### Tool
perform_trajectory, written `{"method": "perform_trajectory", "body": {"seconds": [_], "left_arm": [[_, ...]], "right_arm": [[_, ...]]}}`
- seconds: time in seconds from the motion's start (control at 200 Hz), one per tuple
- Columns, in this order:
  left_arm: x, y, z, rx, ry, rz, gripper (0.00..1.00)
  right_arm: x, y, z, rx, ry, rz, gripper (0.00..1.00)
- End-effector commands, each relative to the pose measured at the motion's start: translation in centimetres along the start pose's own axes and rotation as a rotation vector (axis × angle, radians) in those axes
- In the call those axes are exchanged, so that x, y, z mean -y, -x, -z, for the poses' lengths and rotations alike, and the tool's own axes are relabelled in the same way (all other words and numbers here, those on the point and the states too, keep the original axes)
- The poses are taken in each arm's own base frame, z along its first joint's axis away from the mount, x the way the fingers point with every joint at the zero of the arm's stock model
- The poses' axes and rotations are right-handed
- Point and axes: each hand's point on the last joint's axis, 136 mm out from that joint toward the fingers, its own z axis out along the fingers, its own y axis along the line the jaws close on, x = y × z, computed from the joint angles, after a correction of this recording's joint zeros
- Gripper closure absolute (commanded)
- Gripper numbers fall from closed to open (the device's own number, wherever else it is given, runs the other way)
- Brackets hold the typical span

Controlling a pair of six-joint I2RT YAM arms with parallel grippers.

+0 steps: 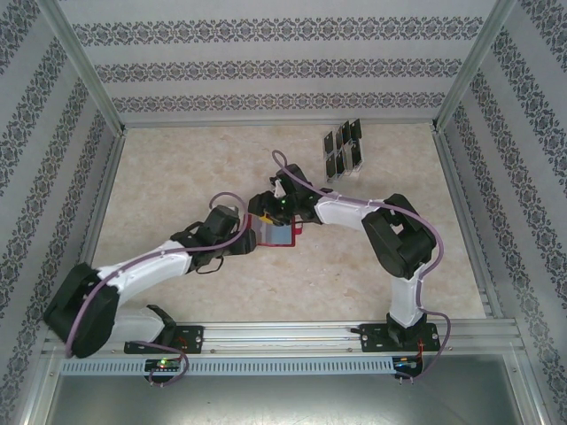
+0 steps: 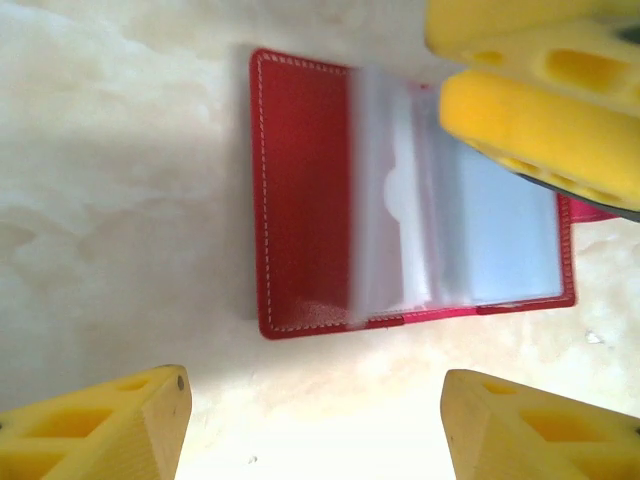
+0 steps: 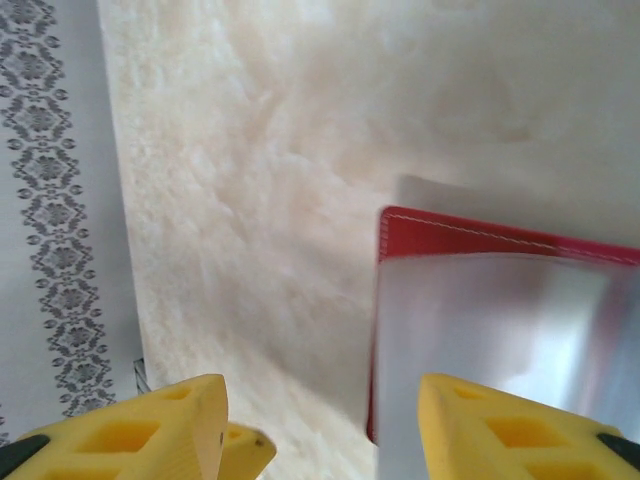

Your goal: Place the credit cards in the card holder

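The card holder is a red wallet lying open on the table, its pale clear pocket pages facing up. My left gripper hovers open just off its near edge, with bare table between the fingers. My right gripper is open at the wallet's other side. One of its yellow fingers rests over the pocket pages and the other is off the wallet's edge. The credit cards, dark and small, stand in a clear rack at the back right.
Both grippers crowd the wallet at mid-table. Metal frame rails and patterned walls border the pale stone-look tabletop. Open surface lies to the left and in front.
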Motion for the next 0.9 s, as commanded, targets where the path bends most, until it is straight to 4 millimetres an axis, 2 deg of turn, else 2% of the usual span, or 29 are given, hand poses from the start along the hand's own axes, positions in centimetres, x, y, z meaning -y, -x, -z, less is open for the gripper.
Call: {"method": "perform_trajectory", "body": {"seconds": [0.0,0.2,0.26,0.355,0.43,0.53,0.595,0.72,0.899], "left_arm": [[-2.0,-0.9,1.7,0.016,0.070,0.029,0.31],[-2.4,-0.4,3.0,0.060,0.073,0.041,0.31],[-2.3,-0.3,2.9,0.061,0.069,0.040,0.30],[-1.9,0.2,2.6,0.063,0.065,0.029,0.30],[-1.5,0.6,2.2,0.058,0.065,0.016,0.28],[-0.8,1.3,1.5,0.047,0.056,0.001,0.27],[-0.3,1.8,0.9,0.036,0.048,-0.008,0.27],[0.8,3.0,-0.7,0.011,0.029,-0.033,0.26],[1.9,4.2,-3.5,-0.041,0.025,-0.078,0.26]], "right_arm": [[0.2,-0.8,-1.8,-0.048,-0.015,-0.038,0.46],[1.1,-1.0,-4.2,-0.078,-0.034,-0.073,0.46],[0.4,-0.9,-4.5,-0.086,-0.009,-0.067,0.46],[-1.4,-0.3,-3.5,-0.064,0.025,-0.031,0.46],[-2.8,0.2,-1.9,-0.042,0.049,-0.001,0.46],[-3.2,0.5,0.5,-0.002,0.051,0.023,0.45],[-2.5,0.6,1.8,0.018,0.038,0.019,0.45],[0.5,0.4,3.5,0.053,-0.022,-0.006,0.46],[4.6,-0.6,4.1,0.054,-0.087,-0.039,0.47]]}}
